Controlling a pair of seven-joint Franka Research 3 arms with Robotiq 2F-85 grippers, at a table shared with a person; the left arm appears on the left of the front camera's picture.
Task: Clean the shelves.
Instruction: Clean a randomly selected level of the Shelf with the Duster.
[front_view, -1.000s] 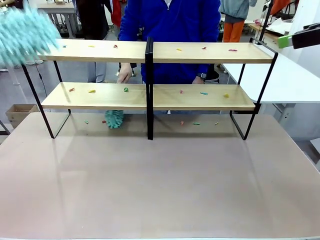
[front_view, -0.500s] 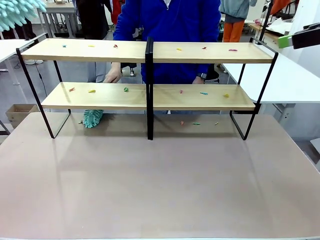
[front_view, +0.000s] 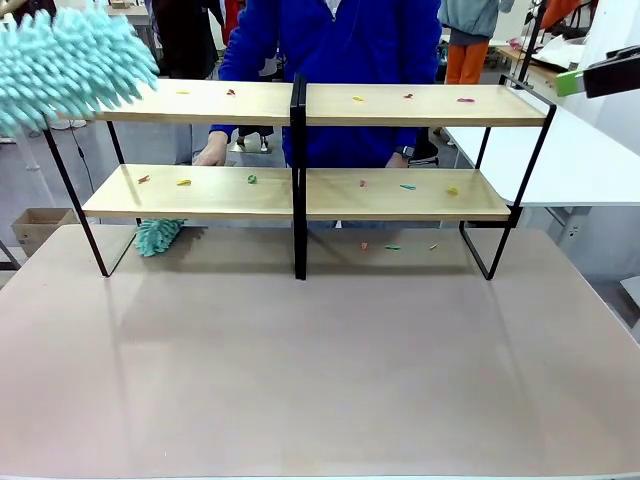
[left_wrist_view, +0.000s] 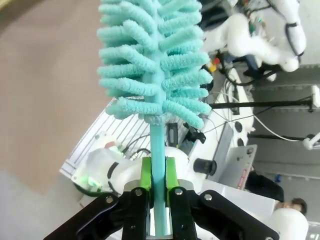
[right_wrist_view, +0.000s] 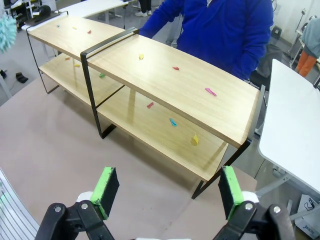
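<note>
The shelves (front_view: 420, 112), two light-wood boards in a black frame, stand across the far part of the table, with small coloured scraps (front_view: 406, 186) on both boards. In the left wrist view my left gripper (left_wrist_view: 158, 180) is shut on the thin handle of a teal duster (left_wrist_view: 155, 60). Its fluffy head (front_view: 70, 65) hangs blurred over the top board's left end. My right gripper (right_wrist_view: 169, 192) is open and holds nothing, high in front of the shelves and off to their right. One of its fingers (front_view: 612, 72) shows at the top right.
A person in blue stands behind the shelves, one hand (front_view: 210, 155) at the lower board, with a second teal duster (front_view: 157, 236) on the table under its left part. More scraps (front_view: 391, 247) lie under the right half. A white table (front_view: 585, 160) adjoins at right.
My duster swung to the corner and has come back over the top board's left end. The person's duster slid left under the lower board. My right gripper has not moved.
</note>
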